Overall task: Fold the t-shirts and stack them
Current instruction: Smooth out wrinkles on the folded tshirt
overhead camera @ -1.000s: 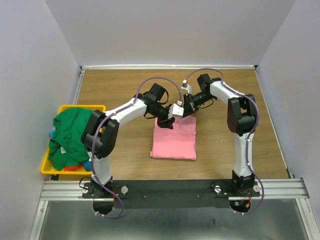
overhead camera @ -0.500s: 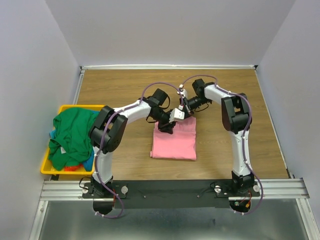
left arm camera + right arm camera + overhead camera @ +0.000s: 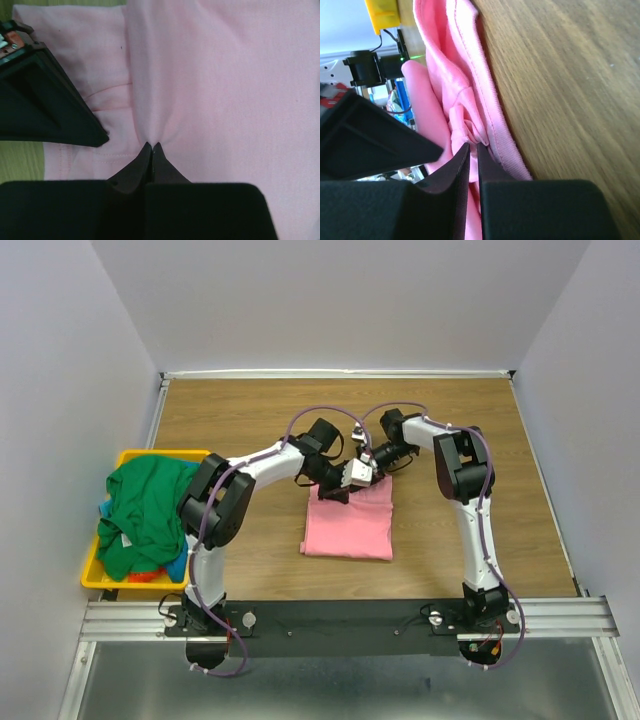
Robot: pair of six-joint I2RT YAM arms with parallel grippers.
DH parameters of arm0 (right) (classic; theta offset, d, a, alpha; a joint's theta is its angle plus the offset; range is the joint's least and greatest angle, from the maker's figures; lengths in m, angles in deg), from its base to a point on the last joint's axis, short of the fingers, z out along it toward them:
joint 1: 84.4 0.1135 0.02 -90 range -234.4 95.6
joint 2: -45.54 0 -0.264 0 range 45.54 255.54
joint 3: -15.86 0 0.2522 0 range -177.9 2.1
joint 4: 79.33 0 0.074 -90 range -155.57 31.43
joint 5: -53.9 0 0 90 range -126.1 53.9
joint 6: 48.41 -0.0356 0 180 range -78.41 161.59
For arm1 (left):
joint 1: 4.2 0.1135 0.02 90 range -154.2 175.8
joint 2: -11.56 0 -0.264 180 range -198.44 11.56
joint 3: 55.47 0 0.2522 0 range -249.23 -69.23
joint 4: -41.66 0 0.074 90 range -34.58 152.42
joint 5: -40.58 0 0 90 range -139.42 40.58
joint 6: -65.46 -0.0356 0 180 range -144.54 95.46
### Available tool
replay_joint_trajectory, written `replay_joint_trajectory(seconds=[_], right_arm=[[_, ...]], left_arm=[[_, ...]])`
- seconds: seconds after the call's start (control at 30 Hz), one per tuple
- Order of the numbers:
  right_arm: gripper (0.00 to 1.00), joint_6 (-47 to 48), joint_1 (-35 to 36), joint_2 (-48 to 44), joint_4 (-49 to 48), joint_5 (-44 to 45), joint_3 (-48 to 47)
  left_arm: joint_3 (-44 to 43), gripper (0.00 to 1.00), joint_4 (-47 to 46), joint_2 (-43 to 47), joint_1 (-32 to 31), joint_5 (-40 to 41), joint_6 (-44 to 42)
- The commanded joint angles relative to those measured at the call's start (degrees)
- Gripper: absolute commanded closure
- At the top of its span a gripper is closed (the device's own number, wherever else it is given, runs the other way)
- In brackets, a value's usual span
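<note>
Left gripper (image 3: 151, 146) and right gripper (image 3: 473, 146) each clamp the pink shirt (image 3: 350, 525) edge bunched at their tips; best lift level, carry together.

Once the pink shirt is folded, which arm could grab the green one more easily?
Probably the left: the green shirt lies in the yellow bin on the left arm's side, far from the right gripper.

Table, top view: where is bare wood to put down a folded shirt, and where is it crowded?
Bare wood: right of the pink t-shirt up to the right wall; along the back wall; between the shirt and the yellow bin. Crowded: the shirt's far edge, where the left hand and right hand pinch it, and the full bin.
</note>
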Motion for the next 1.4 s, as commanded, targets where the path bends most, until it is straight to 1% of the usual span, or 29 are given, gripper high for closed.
replay_joint_trajectory(seconds=[0.0,0.27,0.4,0.57,0.73,0.97,1.0,1.03,1.07,1.17,1.23,1.37], right_arm=[[0.82,2.97,0.35,1.96,-1.27,2.72,1.96],[0.83,4.02,0.44,1.78,-1.19,3.16,3.28],[0.83,4.37,0.44,2.05,-1.19,2.99,3.63],[0.83,4.46,0.44,1.87,-1.1,2.9,3.72],[0.83,4.29,0.44,1.87,-1.1,2.64,3.37],[0.83,4.2,0.44,0.64,-1.01,2.72,2.67],[0.83,4.11,0.44,0.38,-1.1,2.81,2.58],[0.83,4.03,0.44,0.03,-1.01,3.07,2.32],[0.83,3.94,0.44,-0.84,-0.92,3.68,2.23],[0.82,3.68,0.44,-2.69,-0.92,4.83,2.14],[0.8,2.98,0.44,-3.22,-0.92,6.06,1.62],[0.8,2.1,0.44,-4.1,-0.92,8.08,1.53]], left_arm=[[0.15,1.0,0.04,4.92,-0.27,2.34,-2.14],[-2.57,1.0,0.48,5.54,1.05,3.49,-3.29],[-5.91,1.0,0.39,4.23,2.28,3.58,-3.64],[-8.02,1.0,-1.19,3.0,2.98,4.54,-3.73],[-7.67,1.0,-4.35,2.03,3.25,6.3,-4.25],[-4.07,0.99,-9.62,1.94,3.25,8.93,-4.87],[-4.07,0.97,-9.63,1.94,3.25,9.38,-4.7],[-3.72,0.91,-10.06,1.94,3.25,9.73,-4.61],[-3.46,0.78,-10.33,2.11,3.34,10.69,-4.26],[-2.31,0.61,-11.65,4.39,3.6,11.31,-3.47],[-1.61,0.59,-11.83,5.97,3.95,10.96,-2.15],[-0.21,0.59,-10.42,10.72,5.18,7.99,1.36]])
